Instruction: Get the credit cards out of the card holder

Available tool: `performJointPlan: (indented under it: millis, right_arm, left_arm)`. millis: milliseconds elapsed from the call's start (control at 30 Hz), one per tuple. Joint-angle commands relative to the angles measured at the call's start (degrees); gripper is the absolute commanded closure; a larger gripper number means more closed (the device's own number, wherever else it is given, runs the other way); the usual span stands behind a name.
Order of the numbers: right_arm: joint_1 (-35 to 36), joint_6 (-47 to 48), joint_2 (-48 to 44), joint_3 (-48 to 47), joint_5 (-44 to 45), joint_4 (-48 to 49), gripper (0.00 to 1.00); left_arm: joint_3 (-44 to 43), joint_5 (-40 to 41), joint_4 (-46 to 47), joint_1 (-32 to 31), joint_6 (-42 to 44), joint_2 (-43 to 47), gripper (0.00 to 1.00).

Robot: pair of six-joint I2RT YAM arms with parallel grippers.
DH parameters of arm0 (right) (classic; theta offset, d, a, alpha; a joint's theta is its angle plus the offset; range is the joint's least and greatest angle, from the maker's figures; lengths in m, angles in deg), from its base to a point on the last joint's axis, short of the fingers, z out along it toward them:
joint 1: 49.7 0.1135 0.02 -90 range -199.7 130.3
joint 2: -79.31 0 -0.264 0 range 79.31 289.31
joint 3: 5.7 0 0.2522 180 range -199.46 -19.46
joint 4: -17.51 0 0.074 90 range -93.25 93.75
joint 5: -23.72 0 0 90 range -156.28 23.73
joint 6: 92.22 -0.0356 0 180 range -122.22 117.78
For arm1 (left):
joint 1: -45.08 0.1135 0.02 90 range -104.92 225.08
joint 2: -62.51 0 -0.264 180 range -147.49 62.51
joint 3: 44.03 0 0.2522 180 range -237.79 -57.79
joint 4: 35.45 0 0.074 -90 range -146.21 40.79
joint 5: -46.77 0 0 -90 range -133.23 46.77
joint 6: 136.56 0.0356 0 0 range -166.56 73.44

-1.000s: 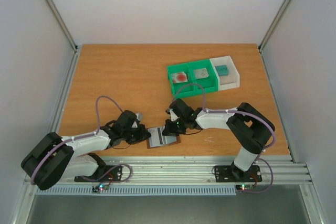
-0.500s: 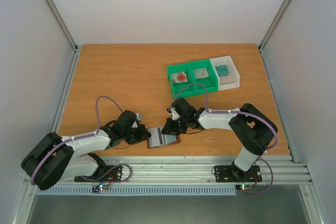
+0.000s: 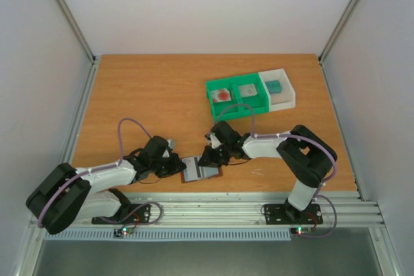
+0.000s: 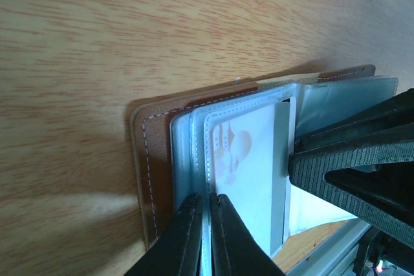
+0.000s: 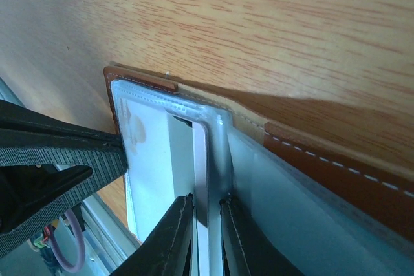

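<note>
The brown card holder (image 3: 202,170) lies open near the table's front edge, its grey-blue clear sleeves up. My left gripper (image 3: 180,167) is shut on the sleeve's left edge (image 4: 206,197). A pale card with a faint red blot (image 4: 249,159) sits in the sleeve. My right gripper (image 3: 208,158) comes from the right and is closing on that card's white edge (image 5: 200,159), where it shows at the sleeve's opening, with the jaws (image 5: 207,200) close together. A pale card with a red blot (image 3: 222,94), a grey card (image 3: 247,90) and a teal card (image 3: 275,86) lie in the trays.
A green two-compartment tray (image 3: 237,108) and a white tray (image 3: 289,98) stand side by side at the back right. The metal rail of the table's front edge (image 3: 213,198) runs just in front of the card holder. Each gripper's ribbed finger shows in the other's wrist view.
My right gripper has stayed in place over the card holder. The left arm and the card holder have not visibly moved.
</note>
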Motion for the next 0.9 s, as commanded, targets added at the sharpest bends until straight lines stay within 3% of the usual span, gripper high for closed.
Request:
performJointPlan:
  millis: [0,300,433,567,867]
  right_arm:
    - [-0.1,-1.4,1.4,0.7,-1.2,3.5,0.87]
    - [-0.1,-2.9,2.7,1.2,-4.1,8.5,0.90]
    - [-0.2,-2.7,1.9,1.9,-3.5,8.5,0.99]
    - [-0.6,-2.1,-0.1,2.9,-1.9,7.8,0.99]
    - [-3.2,-2.2,-2.3,5.5,-1.9,8.2,0.99]
  left_arm:
    - [2.0,1.7,-0.9,-0.2,0.0,-0.9,0.92]
    - [2.2,1.6,-0.4,-0.2,-0.3,-1.3,0.92]
    - [2.3,1.8,-0.5,-0.2,-0.3,-1.2,0.92]
    - [2.2,2.5,-1.2,-0.3,-0.1,-0.9,0.86]
    - [2.4,3.6,-4.4,-0.2,0.5,0.5,0.88]
